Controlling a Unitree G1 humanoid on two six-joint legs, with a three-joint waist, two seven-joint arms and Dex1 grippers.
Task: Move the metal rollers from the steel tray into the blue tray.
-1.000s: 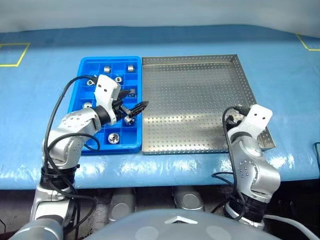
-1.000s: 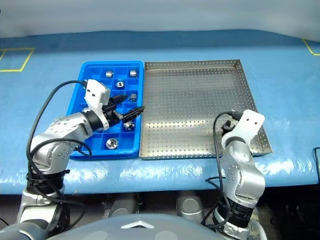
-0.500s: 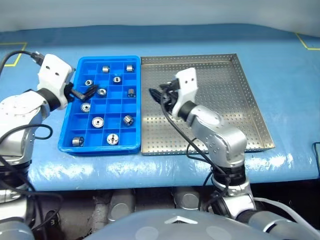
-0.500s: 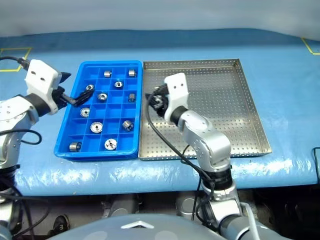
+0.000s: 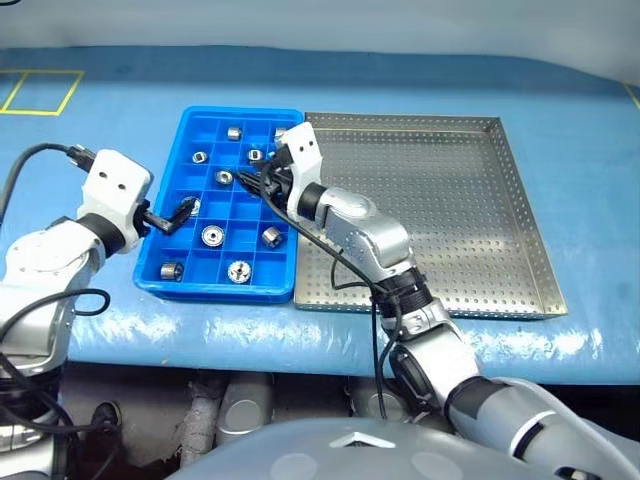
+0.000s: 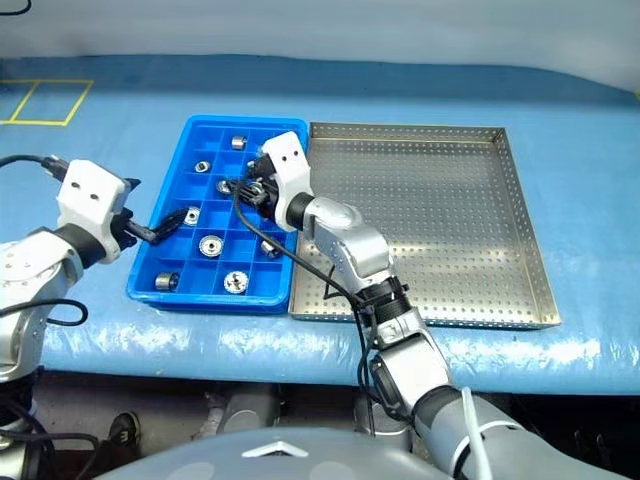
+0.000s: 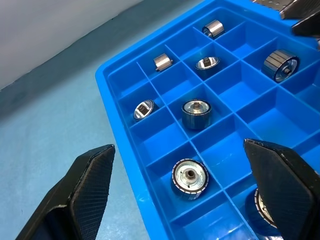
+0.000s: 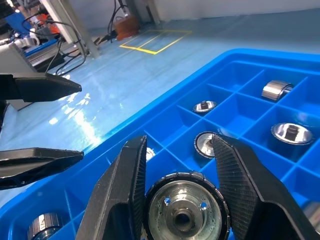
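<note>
Right tool (image 8: 182, 200) grips roller (image 8: 184, 210) over blue tray (image 5: 215, 290).

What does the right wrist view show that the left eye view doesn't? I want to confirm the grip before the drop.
Right wrist view alone: a metal roller clamped between the right gripper's black fingers. Left eye view alone: the steel tray, no rollers visible on its perforated floor, beside the blue tray. Both share the blue tray, rollers in its compartments, and the open left gripper at its edge.
</note>
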